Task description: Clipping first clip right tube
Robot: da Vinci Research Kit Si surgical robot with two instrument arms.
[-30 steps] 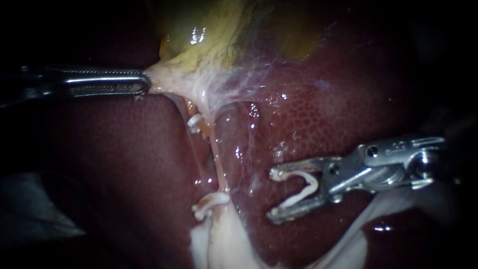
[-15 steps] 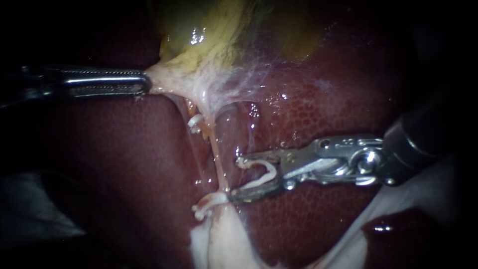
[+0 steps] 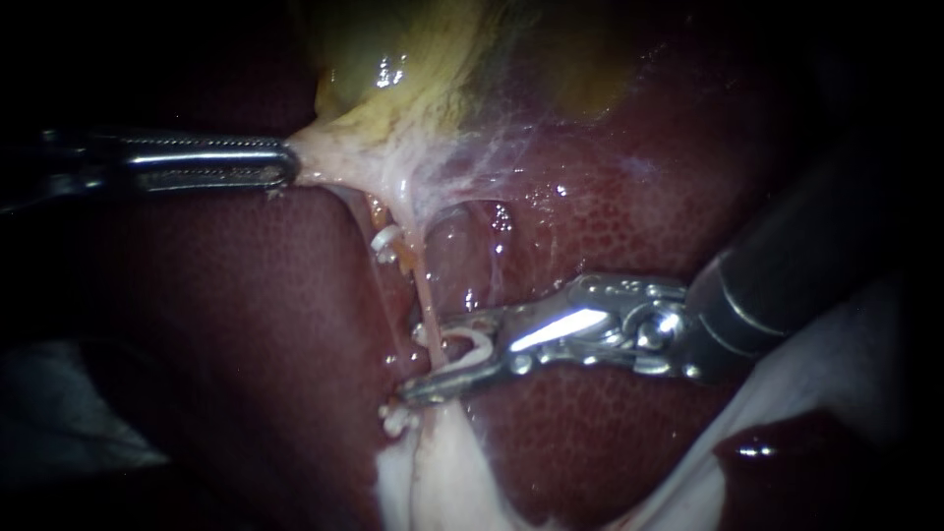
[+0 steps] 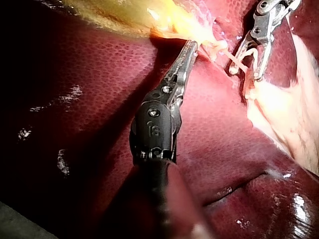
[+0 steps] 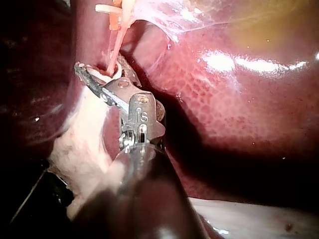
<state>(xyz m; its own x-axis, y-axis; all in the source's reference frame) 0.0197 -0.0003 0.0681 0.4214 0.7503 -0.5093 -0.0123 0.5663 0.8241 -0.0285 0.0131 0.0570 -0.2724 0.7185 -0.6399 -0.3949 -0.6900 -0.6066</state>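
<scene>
Quick count: two instruments, two thin tubes, three white clips, plus one liver (image 3: 610, 226) and one gallbladder (image 3: 374, 59).

My left instrument (image 3: 280, 164) had its claw clamped flat on the pale neck of the gallbladder, which was stretched sideways. My right instrument (image 3: 425, 359) came in over the liver with its claw part-way apart, gripping an open clip (image 3: 474, 346) from both sides. The right tube (image 3: 423, 290) ran down into the mouth of that clip, so the claw sat around it, not just beside it.

The tube itself was skinny, pinkish-orange, glossy and taut, running from the gallbladder neck down to the white tissue (image 3: 433, 472) at the bottom. The left tube (image 3: 379, 285) was paler and harder to make out. The upper clip (image 3: 385, 241) sat up near the neck on that side, and the lower clip (image 3: 396, 421) just under my right claw's lower tip.
</scene>
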